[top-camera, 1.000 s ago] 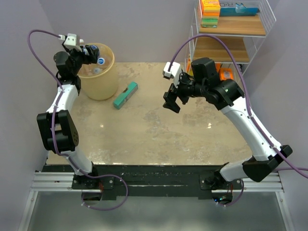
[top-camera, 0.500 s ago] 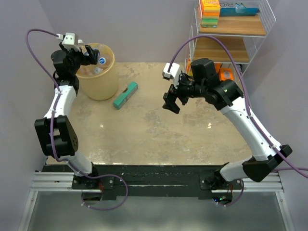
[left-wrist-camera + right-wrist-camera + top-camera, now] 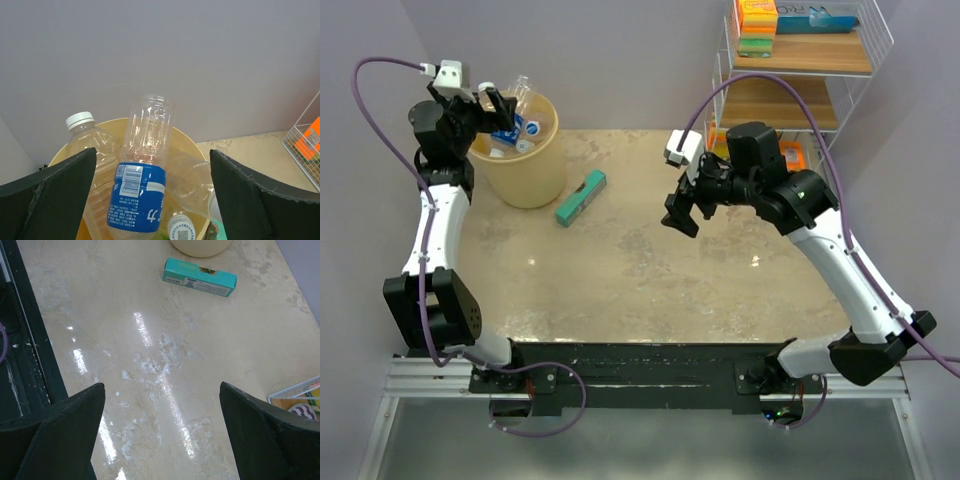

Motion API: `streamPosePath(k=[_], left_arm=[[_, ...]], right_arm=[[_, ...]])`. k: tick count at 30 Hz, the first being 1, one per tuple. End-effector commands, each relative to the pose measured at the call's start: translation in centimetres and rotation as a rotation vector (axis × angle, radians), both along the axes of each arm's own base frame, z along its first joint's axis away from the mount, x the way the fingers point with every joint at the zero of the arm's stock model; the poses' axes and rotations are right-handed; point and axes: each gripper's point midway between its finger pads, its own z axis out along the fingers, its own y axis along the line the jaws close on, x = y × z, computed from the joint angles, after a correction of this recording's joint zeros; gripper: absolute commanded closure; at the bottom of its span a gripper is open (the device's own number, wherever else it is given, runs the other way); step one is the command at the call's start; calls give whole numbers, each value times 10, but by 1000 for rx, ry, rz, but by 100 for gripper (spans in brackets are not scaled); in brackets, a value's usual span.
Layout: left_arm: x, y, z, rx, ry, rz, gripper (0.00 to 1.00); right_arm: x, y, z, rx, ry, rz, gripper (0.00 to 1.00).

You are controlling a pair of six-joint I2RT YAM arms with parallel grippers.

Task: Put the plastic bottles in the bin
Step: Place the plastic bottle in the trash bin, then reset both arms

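Observation:
The bin (image 3: 532, 165) stands at the table's back left and holds several plastic bottles. In the left wrist view a blue-labelled bottle (image 3: 140, 187) stands neck-down in the bin (image 3: 186, 142), beside a clear bottle with a white cap (image 3: 82, 135) and another clear bottle lying on its side (image 3: 197, 180). My left gripper (image 3: 500, 108) hovers at the bin's back left rim. It is open wide (image 3: 152, 151) and its fingers do not touch the bottles. My right gripper (image 3: 680, 210) is open and empty above the middle of the table (image 3: 161, 386).
A flat teal box (image 3: 582, 196) lies on the table right of the bin and shows in the right wrist view (image 3: 199, 277). A white wire shelf rack (image 3: 800, 60) with orange and green items stands at the back right. Walls close in behind and at the left.
My left gripper has risen a little and shifted slightly to the left over the bin and opened. The blue-labelled bottle now stands in the bin. My right arm has shifted only slightly.

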Motion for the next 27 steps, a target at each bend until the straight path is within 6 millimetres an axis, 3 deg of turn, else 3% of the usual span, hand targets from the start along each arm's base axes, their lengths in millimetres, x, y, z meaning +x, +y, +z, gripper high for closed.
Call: streamPosePath(k=[1, 6, 13, 18, 21, 27], left_arm=[[-29, 4, 57, 21, -87, 36, 1], [-55, -2, 68, 14, -54, 33, 1], [-121, -24, 80, -62, -5, -15, 1], [-166, -40, 72, -108, 32, -48, 1], [-203, -55, 71, -1, 21, -112, 1], [-231, -59, 61, 76, 72, -120, 1]], right_arm=[[6, -5, 18, 30, -72, -34, 1], [18, -15, 21, 25, -113, -124, 1], [40, -43, 40, 115, -169, -355, 1], [45, -60, 60, 225, -184, -486, 1], [50, -70, 65, 257, -179, -549, 1], [55, -84, 66, 259, -157, -613, 1]])
